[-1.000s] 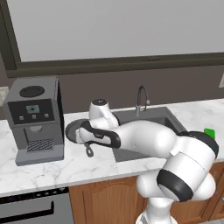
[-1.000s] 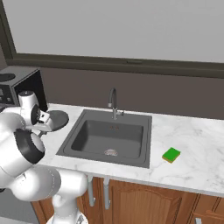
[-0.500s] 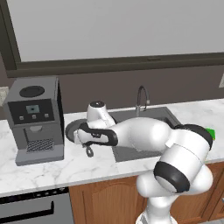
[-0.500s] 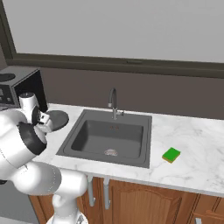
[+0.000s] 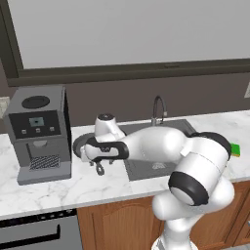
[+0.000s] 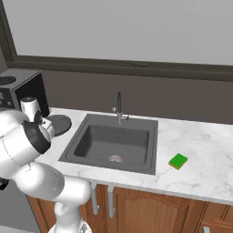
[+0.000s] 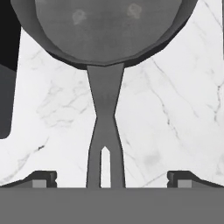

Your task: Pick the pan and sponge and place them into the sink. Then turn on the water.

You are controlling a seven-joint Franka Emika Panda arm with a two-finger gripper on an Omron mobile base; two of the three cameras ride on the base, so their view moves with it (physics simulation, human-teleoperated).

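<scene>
Two things flanked the pan (image 7: 105, 30) on my counter (image 5: 53, 188).
From the left I saw the coffee machine (image 5: 40, 132), then the pan with my gripper (image 7: 106, 180) spread wide astride its handle, the sink (image 6: 113, 143), and the sponge (image 6: 178, 160) well apart.

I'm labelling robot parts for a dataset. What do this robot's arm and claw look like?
The arm is made of glossy white, rounded segments, with dark grey to black bands at the joints and a white cylindrical wrist cap. The claw shows two small, dark grey, blocky fingertips. No cables or markings are visible.
</scene>
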